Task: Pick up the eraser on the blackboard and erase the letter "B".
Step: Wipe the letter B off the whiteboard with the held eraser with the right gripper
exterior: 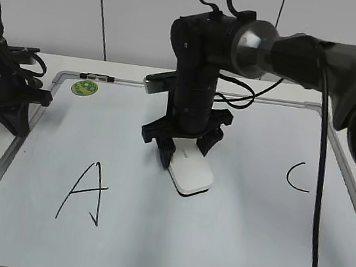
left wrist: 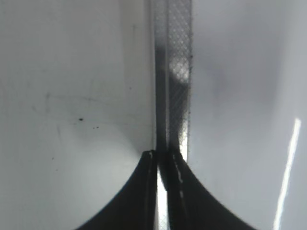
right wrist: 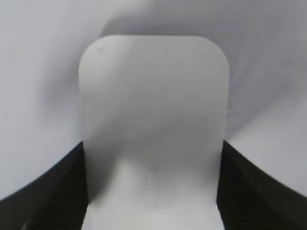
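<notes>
Now the right gripper [exterior: 185,153] clamps both sides of the white eraser [exterior: 191,173], which lies flat mid-blackboard [exterior: 228,247]; the left gripper [left wrist: 160,155] is closed, empty.

Smooth plastic and a glossy board

The eraser [exterior: 190,173] looks like smooth white plastic with a soft sheen. The blackboard [exterior: 235,248] has a glossy white face and a thin grey metal frame. The right hand [exterior: 186,149] is matt black plastic.

eraser [exterior: 191,174]: white | blackboard [exterior: 228,247]: white, silver-grey frame | magnet [exterior: 84,87]: green | letters: black
</notes>
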Robot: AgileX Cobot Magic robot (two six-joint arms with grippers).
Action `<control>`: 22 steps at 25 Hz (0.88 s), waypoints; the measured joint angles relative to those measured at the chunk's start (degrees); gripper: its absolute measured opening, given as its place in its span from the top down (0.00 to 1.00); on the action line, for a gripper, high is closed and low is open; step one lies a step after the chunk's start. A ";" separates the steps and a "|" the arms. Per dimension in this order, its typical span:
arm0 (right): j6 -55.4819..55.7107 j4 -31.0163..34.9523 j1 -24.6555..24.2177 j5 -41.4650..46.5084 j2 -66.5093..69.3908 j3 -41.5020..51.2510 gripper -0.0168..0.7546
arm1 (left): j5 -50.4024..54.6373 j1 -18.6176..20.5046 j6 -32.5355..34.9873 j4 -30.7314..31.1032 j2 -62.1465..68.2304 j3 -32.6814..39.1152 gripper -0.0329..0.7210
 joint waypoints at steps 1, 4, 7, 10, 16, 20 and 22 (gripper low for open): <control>0.12 0.13 -0.55 0.00 0.00 0.00 0.29 | 0.00 0.00 0.00 0.00 0.00 0.00 0.93; 0.33 0.26 -2.96 -0.32 0.00 -0.09 0.29 | 0.00 0.00 0.00 0.00 0.00 0.00 0.93; 0.56 -0.10 -5.81 -0.56 0.00 -0.22 0.29 | 0.00 0.00 0.00 0.00 0.00 0.00 0.93; 0.69 -0.10 -7.28 -0.63 0.00 -0.22 0.29 | 0.00 0.00 0.00 0.00 0.00 0.00 0.93; 0.69 0.52 -7.61 -0.77 -0.26 -0.22 0.29 | 0.00 0.00 -0.08 0.00 0.00 0.00 0.93; 0.69 -0.23 -8.55 -0.81 -1.68 0.65 0.29 | 0.13 0.00 -0.08 0.12 0.00 0.00 0.93; 0.79 -0.59 -9.62 -0.81 -3.65 0.88 0.29 | 0.13 0.00 -0.08 0.12 0.00 0.00 0.93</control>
